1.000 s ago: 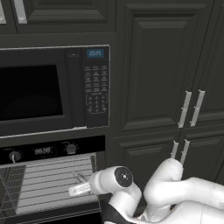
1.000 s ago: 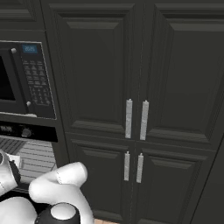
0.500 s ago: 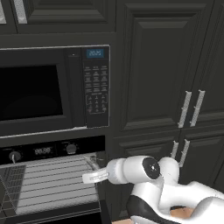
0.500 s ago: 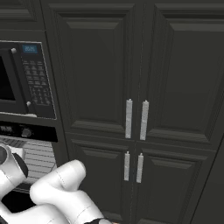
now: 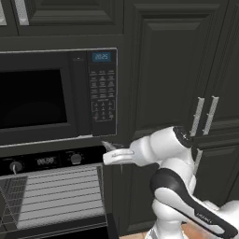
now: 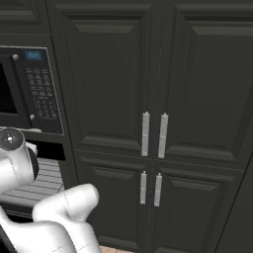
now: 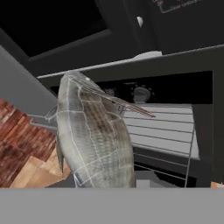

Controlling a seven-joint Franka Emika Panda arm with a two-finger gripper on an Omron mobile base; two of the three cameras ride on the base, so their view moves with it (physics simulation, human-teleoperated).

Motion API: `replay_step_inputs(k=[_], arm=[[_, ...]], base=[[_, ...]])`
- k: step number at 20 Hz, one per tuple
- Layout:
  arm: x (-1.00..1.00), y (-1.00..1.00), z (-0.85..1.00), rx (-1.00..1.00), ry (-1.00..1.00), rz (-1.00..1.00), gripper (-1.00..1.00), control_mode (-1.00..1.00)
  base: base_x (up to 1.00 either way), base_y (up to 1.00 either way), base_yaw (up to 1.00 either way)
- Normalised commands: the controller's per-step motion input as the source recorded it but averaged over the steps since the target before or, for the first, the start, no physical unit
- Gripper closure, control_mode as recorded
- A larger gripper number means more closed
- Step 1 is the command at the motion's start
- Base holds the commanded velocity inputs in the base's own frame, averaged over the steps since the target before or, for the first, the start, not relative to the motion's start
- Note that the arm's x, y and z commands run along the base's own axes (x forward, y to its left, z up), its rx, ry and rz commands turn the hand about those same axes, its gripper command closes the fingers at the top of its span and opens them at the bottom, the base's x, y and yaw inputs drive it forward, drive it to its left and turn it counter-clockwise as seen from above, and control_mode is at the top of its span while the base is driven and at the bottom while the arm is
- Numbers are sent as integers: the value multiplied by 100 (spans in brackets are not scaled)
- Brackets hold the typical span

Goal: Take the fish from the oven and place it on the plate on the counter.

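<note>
**Fish out of the oven, carry to the plate comes next**

The gripper (image 5: 108, 156) is clenched on the slim dark grey scaled fish (image 7: 94, 135), which stands between the jaws. Just behind the jaws is the black built-in oven (image 5: 51, 196) with its light grey rack. The removal step looks done; I judge the next move needs a turn toward the counter. Above, the black microwave (image 5: 56, 95) display reads 20:25.

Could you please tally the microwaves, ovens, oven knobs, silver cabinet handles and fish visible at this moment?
Microwave: 1
Oven: 1
Oven knobs: 2
Silver cabinet handles: 6
Fish: 1
Total: 11
</note>
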Motion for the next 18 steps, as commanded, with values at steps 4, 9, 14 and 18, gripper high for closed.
replay_step_inputs(k=[4, 9, 14, 18], arm=[[0, -49, 88, 0, 26, -4, 100, -100], [0, -54, 56, 0, 28, -2, 100, -100], [0, -58, 9, -13, 16, 0, 100, -100], [0, -52, -2, -26, 1, 0, 100, -100]], base=[[0, 0, 0], [0, 0, 0], [0, 0, 0], [0, 0, 0]])
